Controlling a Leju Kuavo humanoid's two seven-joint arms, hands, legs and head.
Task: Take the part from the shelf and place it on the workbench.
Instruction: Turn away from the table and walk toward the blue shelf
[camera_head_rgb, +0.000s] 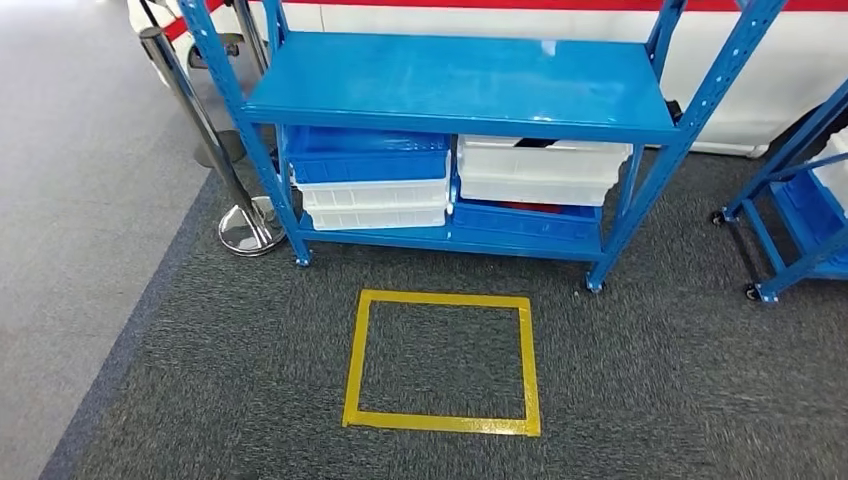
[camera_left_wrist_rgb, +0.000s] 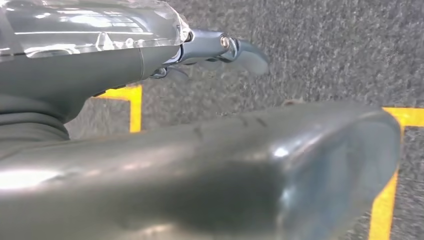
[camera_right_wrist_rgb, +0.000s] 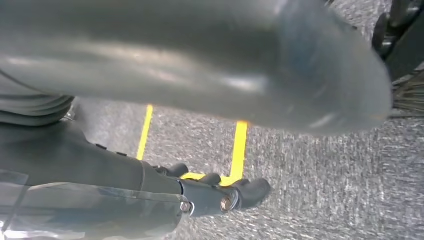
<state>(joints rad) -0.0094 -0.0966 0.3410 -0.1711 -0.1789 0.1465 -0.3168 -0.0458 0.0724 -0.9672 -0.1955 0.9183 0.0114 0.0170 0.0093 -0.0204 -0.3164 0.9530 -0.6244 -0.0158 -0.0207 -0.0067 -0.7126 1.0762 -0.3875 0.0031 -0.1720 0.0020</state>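
Approach step: both hands, left hand (camera_left_wrist_rgb: 210, 150) and right hand (camera_right_wrist_rgb: 200, 75), hang empty with fingers apart above the carpet. The part presumably sits in the shelf's (camera_head_rgb: 460, 85) bins (camera_head_rgb: 540, 170); which, I cannot tell. Next: step closer, reach in.

Head view: bright, even overhead light, soft shadows. Faint glare patches on blue shelf (camera_head_rgb: 460, 85) top, upper centre of frame. Chrome post base (camera_head_rgb: 248, 228) at left mirrors light. Mild blur toward lower right corner. Left wrist view: thumb (camera_left_wrist_rgb: 280, 170) out of focus, streaky highlights at lower left. Right wrist view: thumb (camera_right_wrist_rgb: 280, 65) smeared, carpet (camera_right_wrist_rgb: 325, 175) motion-blurred at right.
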